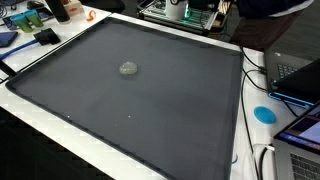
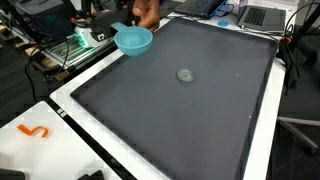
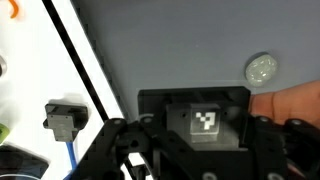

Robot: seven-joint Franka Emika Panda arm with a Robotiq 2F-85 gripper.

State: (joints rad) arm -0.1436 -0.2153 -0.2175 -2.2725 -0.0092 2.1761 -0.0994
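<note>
One grey disc (image 3: 261,68) lies flat on the dark mat (image 3: 180,40) that covers the white bench (image 2: 60,100). In both exterior views it is alone near the mat's middle, well apart from every edge. In the wrist view the claw (image 3: 200,150) hangs over the mat, short of the disc. Its fingers are lost in dark linkwork, but it is about half open.

The disc looks low and thin, so I judge that fingers coming down on it could scrape the mat or skid it away instead of catching it. A flesh-toned shape (image 3: 292,100) sits just beside the claw at the right of the wrist view, and a swing that way could strike it. A blue bowl (image 2: 133,40) hovers over the middle of a mat edge under what looks like a hand (image 2: 148,12), perhaps within reach of a knock.

Off the mat are a black box (image 3: 65,118) on a blue cable, an orange piece (image 2: 35,131), a blue round thing (image 1: 264,114) and a laptop (image 2: 262,15). Nothing stands between claw and disc.
</note>
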